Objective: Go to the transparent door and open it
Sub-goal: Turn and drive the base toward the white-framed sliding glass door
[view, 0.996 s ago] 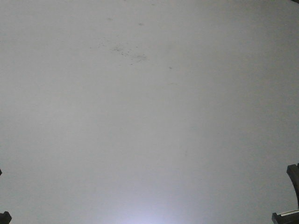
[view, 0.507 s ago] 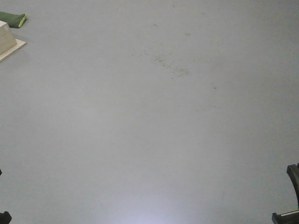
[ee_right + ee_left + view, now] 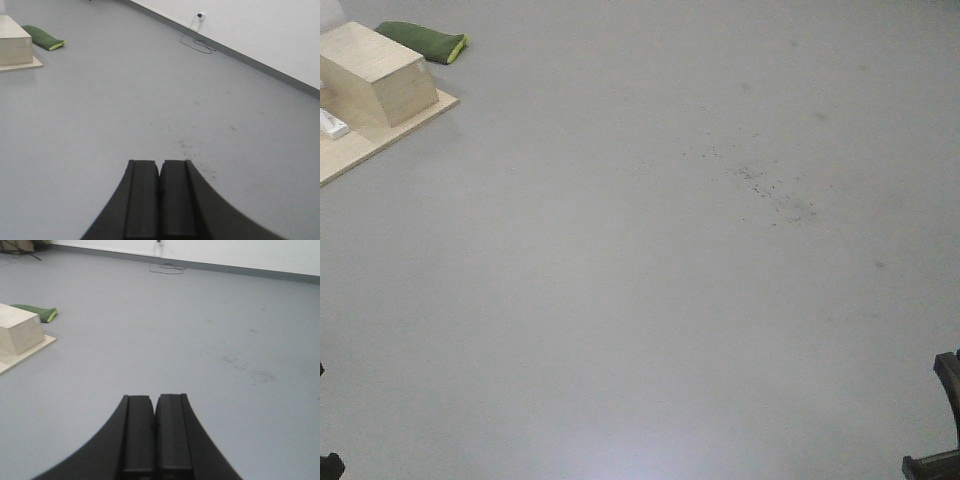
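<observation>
The transparent door is out of view in every camera. My left gripper (image 3: 154, 399) is shut, its two black fingers pressed together with nothing between them, held above bare grey floor. My right gripper (image 3: 160, 163) is likewise shut and empty over the floor. In the front view only dark bits of the arms show at the bottom corners, the right one (image 3: 940, 440) larger than the left one (image 3: 330, 465).
A pale wooden box on a flat board (image 3: 380, 85) sits on the floor at the upper left, with a green bag (image 3: 425, 42) behind it. A patch of dark specks (image 3: 770, 185) marks the grey floor. A white wall with a grey skirting (image 3: 260, 60), socket and cable (image 3: 197, 42) runs ahead.
The floor specks have slid right and down in the front view. The wooden box and green bag have come into view at the upper left, so the base is turning left.
</observation>
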Tool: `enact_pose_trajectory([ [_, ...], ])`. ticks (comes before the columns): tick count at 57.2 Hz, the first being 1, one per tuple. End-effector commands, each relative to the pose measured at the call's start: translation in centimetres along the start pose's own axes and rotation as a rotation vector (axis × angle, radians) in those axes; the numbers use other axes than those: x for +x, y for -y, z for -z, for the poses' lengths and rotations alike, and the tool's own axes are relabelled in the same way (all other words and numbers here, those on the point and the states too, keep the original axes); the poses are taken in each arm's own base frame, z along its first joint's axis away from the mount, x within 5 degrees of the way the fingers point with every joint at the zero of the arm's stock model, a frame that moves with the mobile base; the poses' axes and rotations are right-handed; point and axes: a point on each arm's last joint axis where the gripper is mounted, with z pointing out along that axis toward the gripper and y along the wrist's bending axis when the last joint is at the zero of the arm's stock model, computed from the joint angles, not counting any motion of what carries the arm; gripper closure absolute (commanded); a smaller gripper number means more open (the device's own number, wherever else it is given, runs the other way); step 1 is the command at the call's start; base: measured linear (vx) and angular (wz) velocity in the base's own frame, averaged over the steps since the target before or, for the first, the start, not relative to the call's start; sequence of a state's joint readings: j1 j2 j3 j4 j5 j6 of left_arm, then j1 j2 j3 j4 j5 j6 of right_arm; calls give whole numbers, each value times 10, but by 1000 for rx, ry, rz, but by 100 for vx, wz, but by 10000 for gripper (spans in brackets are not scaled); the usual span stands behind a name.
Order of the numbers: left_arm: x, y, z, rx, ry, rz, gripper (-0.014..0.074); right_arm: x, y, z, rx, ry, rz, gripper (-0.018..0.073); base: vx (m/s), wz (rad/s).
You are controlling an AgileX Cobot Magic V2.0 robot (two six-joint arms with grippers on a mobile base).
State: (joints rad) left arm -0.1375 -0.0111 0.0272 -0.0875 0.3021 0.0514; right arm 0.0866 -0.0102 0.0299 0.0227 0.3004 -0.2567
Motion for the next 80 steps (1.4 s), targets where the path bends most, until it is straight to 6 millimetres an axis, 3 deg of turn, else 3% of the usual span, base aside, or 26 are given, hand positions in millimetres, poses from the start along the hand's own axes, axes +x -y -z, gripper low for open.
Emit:
enact_pose_trajectory([
  [1,2,0,-2,-1,60,16,596,-3,1,0,24,76,4,557,51,39],
  [80,2,0,-2,-1,60,16,596,-3,1,0,24,76,5,557,53,59],
])
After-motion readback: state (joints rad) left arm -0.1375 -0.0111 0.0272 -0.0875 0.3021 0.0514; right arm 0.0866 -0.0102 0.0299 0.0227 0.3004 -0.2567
